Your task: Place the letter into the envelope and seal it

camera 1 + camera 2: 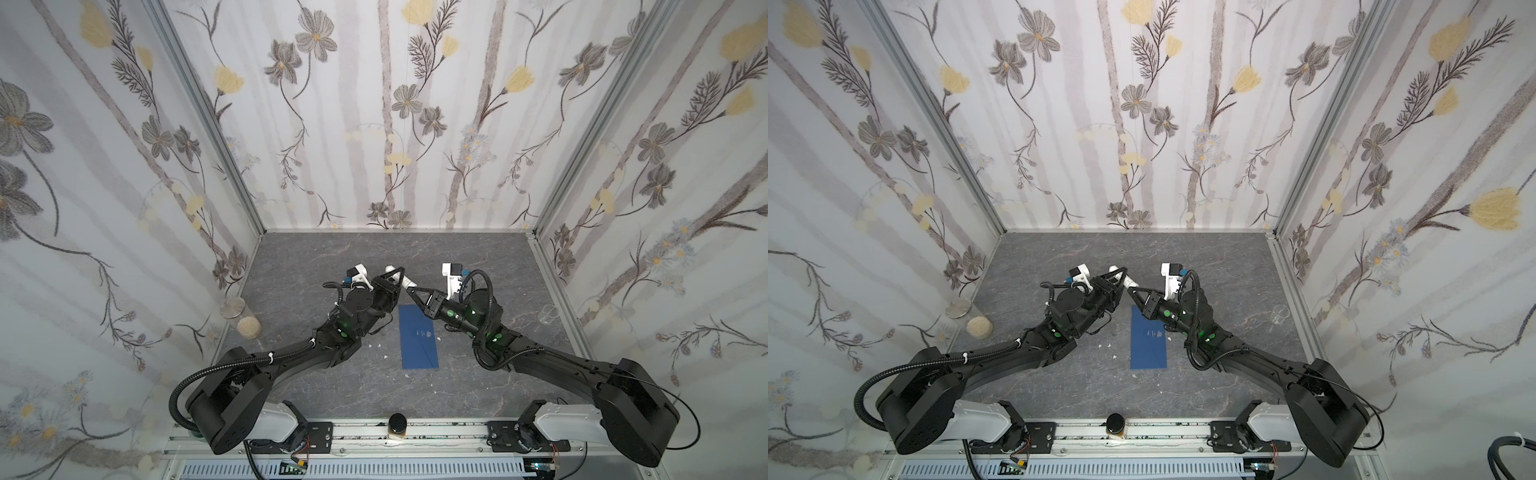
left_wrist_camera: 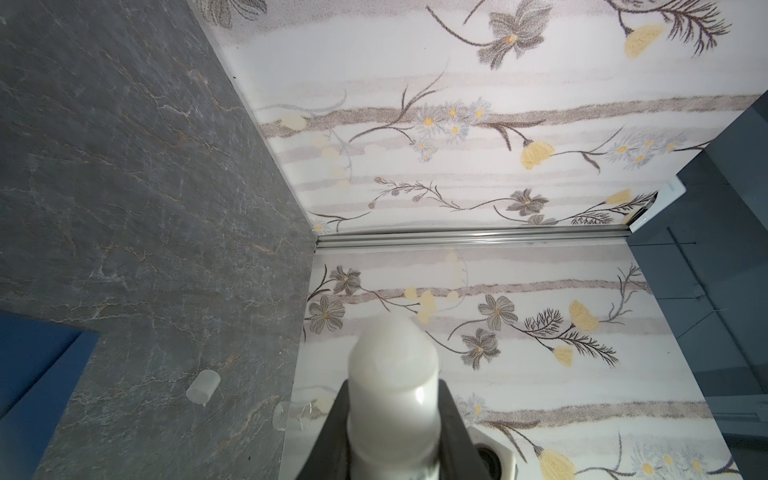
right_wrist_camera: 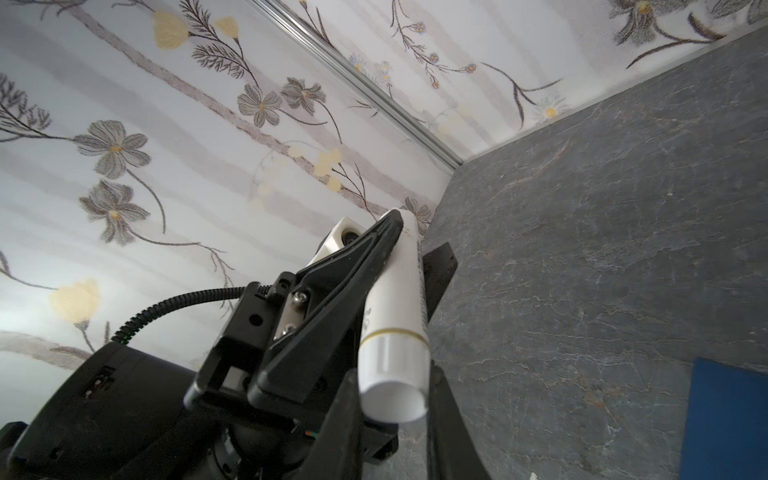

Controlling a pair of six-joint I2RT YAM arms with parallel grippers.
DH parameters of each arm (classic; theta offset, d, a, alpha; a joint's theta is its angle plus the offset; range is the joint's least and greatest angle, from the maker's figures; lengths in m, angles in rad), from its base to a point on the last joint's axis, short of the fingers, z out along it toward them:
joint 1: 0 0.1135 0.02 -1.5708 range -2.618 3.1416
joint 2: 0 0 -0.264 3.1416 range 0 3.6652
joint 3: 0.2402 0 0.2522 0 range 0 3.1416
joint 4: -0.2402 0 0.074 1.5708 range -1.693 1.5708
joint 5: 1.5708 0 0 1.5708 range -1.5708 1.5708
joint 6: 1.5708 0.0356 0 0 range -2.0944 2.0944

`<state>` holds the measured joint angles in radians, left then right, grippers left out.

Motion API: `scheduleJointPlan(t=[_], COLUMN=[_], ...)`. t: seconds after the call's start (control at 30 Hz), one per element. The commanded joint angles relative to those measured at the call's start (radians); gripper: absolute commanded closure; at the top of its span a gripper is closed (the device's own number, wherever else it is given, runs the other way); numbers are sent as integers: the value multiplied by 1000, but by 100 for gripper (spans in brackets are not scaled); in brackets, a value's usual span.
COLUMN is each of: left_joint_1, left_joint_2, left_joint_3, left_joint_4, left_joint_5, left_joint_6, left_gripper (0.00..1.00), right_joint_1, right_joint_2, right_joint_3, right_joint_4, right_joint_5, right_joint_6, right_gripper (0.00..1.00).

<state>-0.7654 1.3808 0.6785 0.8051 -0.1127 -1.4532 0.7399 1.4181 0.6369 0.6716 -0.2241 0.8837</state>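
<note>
1. The envelope lies flat near the middle of the desk, its long edges running front to back, well clear of every desk edge. It is thin paper, so it is light and limp, and I judge it will skate on the smooth top. It wants pinning near a short edge while the pointed flap is worked by its tip. The letter is not in view; it may already be inside.
2. The left gripper hangs above the desk just beyond the envelope's far edge, its fingers pinching the barrel of the glue stick.
3. The right gripper sits opposite, its fingers on either side of the stick's base end. They seem to clamp it, though contact is hard to confirm.
4. The glue stick is stiff, smooth plastic and likely slippery. Its bare tip is soft and smears, so only the barrel and base are fit to hold.
5. A clear cap lies on the desk, apart from the envelope.
</note>
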Motion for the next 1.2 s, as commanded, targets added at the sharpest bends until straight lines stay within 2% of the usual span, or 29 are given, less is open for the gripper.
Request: scheduleJointPlan(t=[0.0,0.3,0.53,1.0,1.17], left_joint_1=[-2,-2,-2,-2,-2], left_joint_2=[0,-2,0,10,10], left_joint_3=[-8,-17,-22,-20,-22], left_joint_4=[26,1,-23,-46,-49], left_joint_5=[44,141,209,289,299], left_joint_6=[-24,-50,-55,-54,-53], left_gripper=[100,100,100,100,100], right_joint_1=[14,73,203,326,393], right_joint_2=[-33,-86,-79,-43,3], right_joint_3=[33,110,190,244,272], right_joint_4=[-182,-455,-570,-646,-670], right_joint_5=[126,348,554,782,932], right_joint_6=[-181,-474,-687,-898,-986], right_gripper=[84,86,87,87,87])
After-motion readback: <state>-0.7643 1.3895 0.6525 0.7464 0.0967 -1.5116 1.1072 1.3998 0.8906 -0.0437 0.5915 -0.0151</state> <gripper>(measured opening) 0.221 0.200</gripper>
